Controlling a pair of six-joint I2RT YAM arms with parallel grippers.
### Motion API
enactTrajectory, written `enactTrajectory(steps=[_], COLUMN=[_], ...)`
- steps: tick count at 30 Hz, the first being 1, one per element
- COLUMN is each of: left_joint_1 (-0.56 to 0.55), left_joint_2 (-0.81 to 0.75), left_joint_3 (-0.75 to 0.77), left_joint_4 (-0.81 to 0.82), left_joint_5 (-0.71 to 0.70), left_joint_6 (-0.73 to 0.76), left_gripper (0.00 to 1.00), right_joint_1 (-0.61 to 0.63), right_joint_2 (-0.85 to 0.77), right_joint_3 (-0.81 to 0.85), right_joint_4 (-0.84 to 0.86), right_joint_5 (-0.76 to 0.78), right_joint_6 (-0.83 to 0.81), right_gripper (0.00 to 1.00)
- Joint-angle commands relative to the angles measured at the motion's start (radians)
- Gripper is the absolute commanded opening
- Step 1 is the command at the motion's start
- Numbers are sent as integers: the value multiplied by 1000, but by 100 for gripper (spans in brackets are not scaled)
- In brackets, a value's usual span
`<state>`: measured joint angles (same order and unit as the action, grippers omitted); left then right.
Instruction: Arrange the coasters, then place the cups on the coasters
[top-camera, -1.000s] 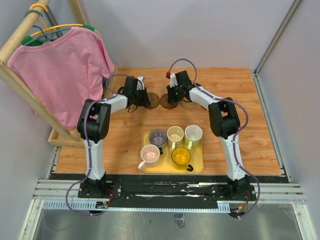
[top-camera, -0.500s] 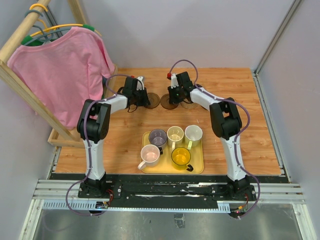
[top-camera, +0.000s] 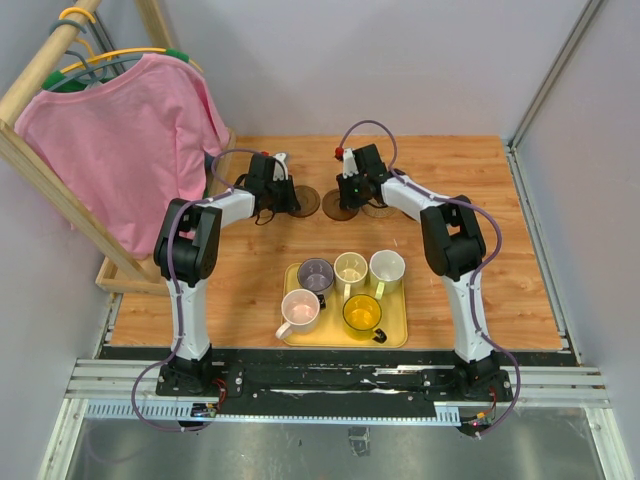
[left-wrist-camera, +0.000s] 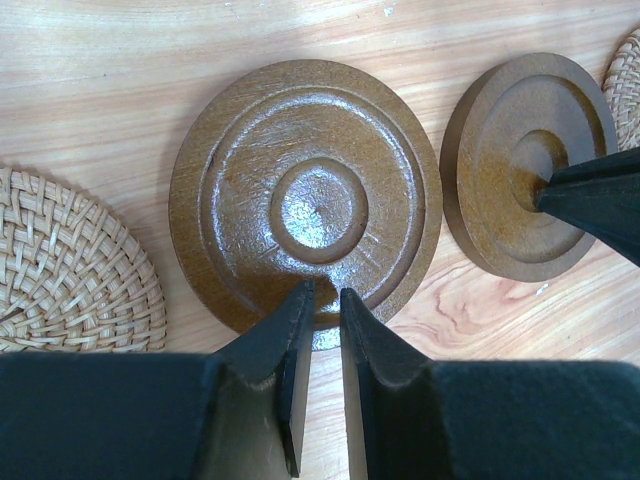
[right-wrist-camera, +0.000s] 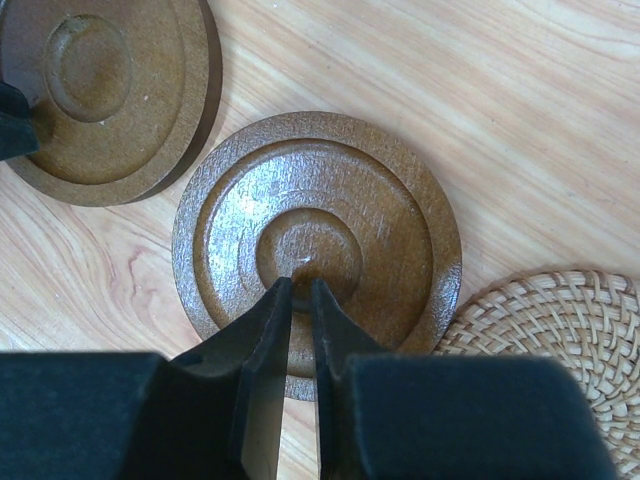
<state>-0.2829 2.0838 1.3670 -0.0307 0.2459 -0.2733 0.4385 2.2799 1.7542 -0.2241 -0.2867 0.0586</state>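
Two dark brown coasters lie side by side at the back of the table. My left gripper (left-wrist-camera: 322, 292) is shut to a narrow slit, its tips resting on the near rim of one dark coaster (left-wrist-camera: 305, 195). My right gripper (right-wrist-camera: 297, 285) is shut the same way, its tips pressing on the centre boss of the other dark coaster (right-wrist-camera: 380, 200). Tan woven coasters lie outside them: one at the left (left-wrist-camera: 70, 260), one at the right (right-wrist-camera: 560, 340). The cups stand together on the yellow tray (top-camera: 400, 335): purple-grey (top-camera: 316, 272), cream (top-camera: 350, 267), whitish (top-camera: 387, 267), pink (top-camera: 300, 310) and yellow (top-camera: 362, 313).
A wooden rack (top-camera: 40, 170) with a pink shirt (top-camera: 130, 140) on a hanger stands at the left edge, close to the left arm. Grey walls close off the back and the right side. Bare wood lies between the coasters and the tray.
The right gripper has crept slightly to the right with its coaster under the tips. The left gripper and the cups have not moved.
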Motion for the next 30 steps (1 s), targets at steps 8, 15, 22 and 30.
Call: enactTrajectory(steps=[8, 15, 22, 30], left_joint_1=[1, 1, 1, 1], left_joint_2=[-30, -30, -63, -139], left_joint_3=[-38, -24, -11, -31], left_joint_4=[-55, -46, -25, 10], left_joint_5=[-19, 3, 44, 92], left_joint_6=[21, 17, 14, 8], left_gripper=[22, 22, 22, 22], right_joint_1=[8, 12, 19, 6], right_joint_2=[41, 28, -38, -148], right_joint_3=[110, 140, 123, 8], right_joint_4=[-89, -86, -78, -66], right_joint_5=[-20, -55, -47, 72], right_joint_6=[-25, -29, -34, -22], right_gripper=[19, 20, 20, 19])
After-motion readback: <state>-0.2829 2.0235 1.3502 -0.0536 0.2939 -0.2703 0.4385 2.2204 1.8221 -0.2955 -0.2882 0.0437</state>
